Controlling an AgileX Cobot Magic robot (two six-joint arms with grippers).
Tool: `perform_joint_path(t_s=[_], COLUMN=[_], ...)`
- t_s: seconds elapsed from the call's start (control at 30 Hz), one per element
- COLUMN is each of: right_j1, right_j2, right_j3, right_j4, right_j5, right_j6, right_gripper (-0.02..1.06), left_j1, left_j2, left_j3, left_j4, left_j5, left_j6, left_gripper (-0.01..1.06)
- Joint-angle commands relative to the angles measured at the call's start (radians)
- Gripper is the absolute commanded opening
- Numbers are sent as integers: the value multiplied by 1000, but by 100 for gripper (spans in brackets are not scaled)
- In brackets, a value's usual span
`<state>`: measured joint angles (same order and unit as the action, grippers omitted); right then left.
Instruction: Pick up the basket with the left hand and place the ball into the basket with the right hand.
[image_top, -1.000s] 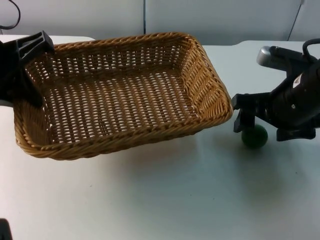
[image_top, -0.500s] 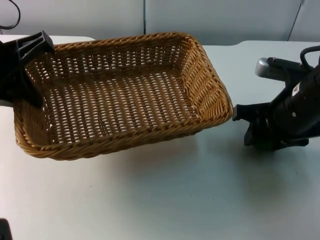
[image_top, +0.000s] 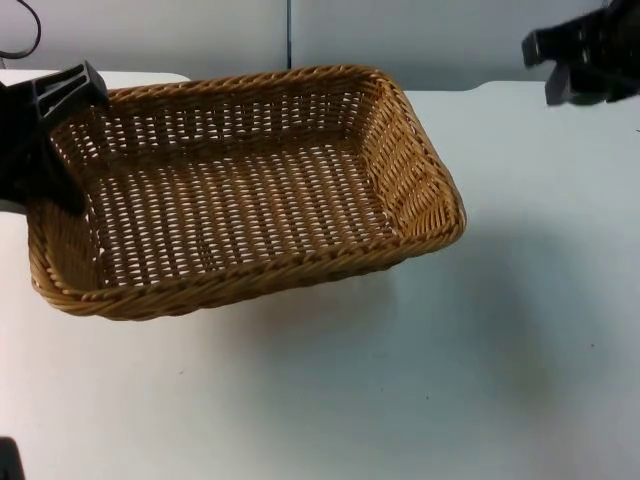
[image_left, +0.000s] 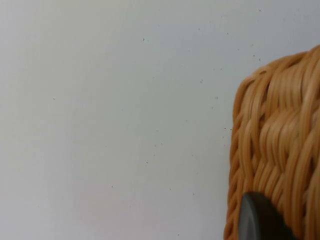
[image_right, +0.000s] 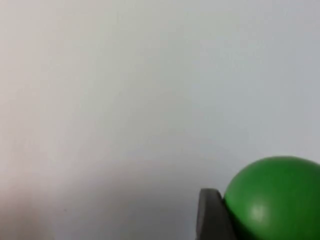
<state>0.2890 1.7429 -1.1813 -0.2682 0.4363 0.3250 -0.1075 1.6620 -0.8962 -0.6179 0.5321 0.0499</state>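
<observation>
Resting tilted above the white table (image_top: 420, 400), one wicker basket (image_top: 240, 190) hangs from the left gripper (image_top: 45, 130), clamped on its left rim. Farther back, the right gripper (image_top: 580, 55) is raised near the grey wall (image_top: 420, 40), grasping the one green ball (image_right: 275, 200) against its fingertip (image_right: 210, 215).

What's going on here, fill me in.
The left gripper holds the wicker basket by its short end, tilted above the white table. The right gripper is raised near the grey partition wall, and its wrist view shows the green ball pressed against a fingertip. The basket holds nothing yet.
</observation>
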Motion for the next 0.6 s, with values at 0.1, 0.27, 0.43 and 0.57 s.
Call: perform_joint_path(t_s=[0.1, 0.27, 0.43, 0.57], right_j1=[57, 168, 296, 356], right_j2=[-83, -116, -106, -78], right_j3=[-12, -12, -12, -13], right_j4=[139, 268, 304, 312], right_j5=[26, 14, -45, -97], right_j6=[-122, -235, -266, -266], right_gripper=[0, 0, 0, 0], left_j1=[-1, -1, -1, -1], left_j2=[-16, -16, -16, -16], left_j3=[-1, -1, -1, -1], left_j4=[-26, -26, -26, -26], left_j5=[-11, -11, -11, -11], left_j6=[-4, -4, -4, -4], left_gripper=[0, 0, 0, 0])
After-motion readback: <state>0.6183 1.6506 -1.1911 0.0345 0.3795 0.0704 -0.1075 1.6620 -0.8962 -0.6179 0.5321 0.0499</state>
